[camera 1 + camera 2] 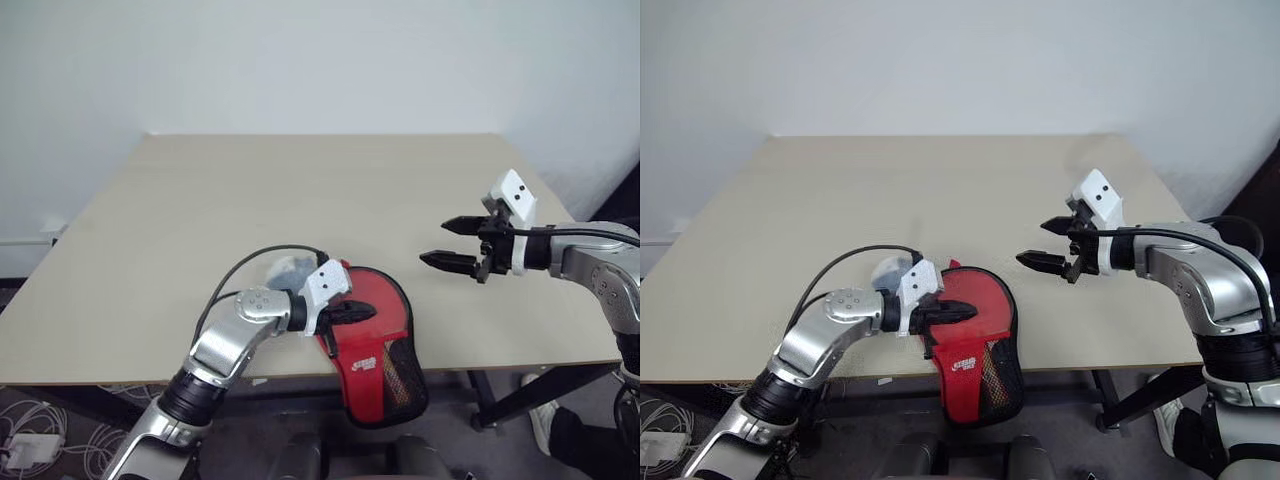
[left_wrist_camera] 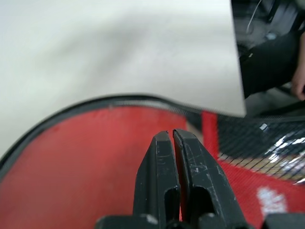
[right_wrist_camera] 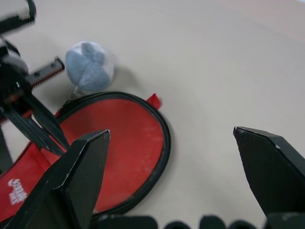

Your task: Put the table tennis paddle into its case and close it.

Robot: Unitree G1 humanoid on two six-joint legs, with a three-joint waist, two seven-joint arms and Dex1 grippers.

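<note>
The red case (image 1: pixel 372 335) lies at the table's (image 1: pixel 300 210) near edge, at about 6 o'clock of the tabletop, and its mesh-pocket end hangs over that edge. The left gripper (image 1: pixel 360 312) rests over the round part of the case, its fingers pressed together with nothing seen between them. A grey-blue ball (image 3: pixel 89 66) sits just beside the case, at its 11 o'clock. The right gripper (image 1: pixel 446 243) hovers spread wide at 3 o'clock of the case, holding nothing

Red case (image 1: pixel 378 345) flat at table's near edge (handle end overhanging)
</note>
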